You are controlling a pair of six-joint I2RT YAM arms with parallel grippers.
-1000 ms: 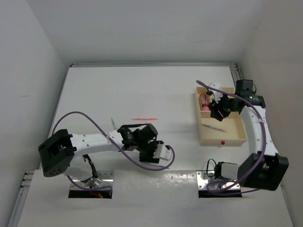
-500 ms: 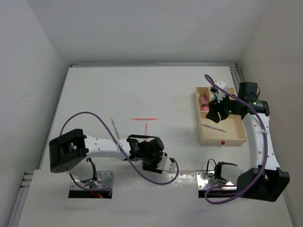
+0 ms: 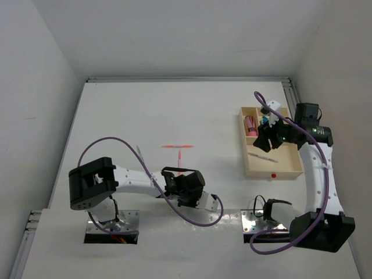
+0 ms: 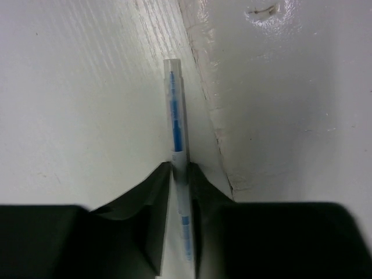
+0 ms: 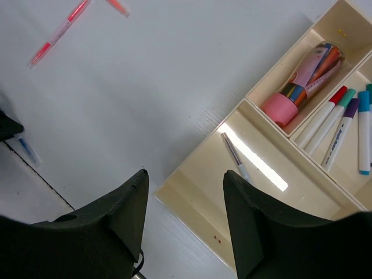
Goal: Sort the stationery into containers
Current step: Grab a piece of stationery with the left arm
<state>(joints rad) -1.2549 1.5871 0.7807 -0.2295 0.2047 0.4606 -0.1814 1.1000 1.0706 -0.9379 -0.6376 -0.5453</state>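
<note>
Bright even light; glare streak in tray (image 5: 197,186); left-wrist view soft.

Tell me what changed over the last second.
The left gripper slid nearward across the table and closed on the clear blue-ink pen lying along the seam. The right gripper stayed open and empty above the tray, its arm shifting slightly. The two red pens and the tray's contents have not visibly moved.

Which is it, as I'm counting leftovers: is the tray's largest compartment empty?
Not empty: one thin pen lies in the largest compartment.
</note>
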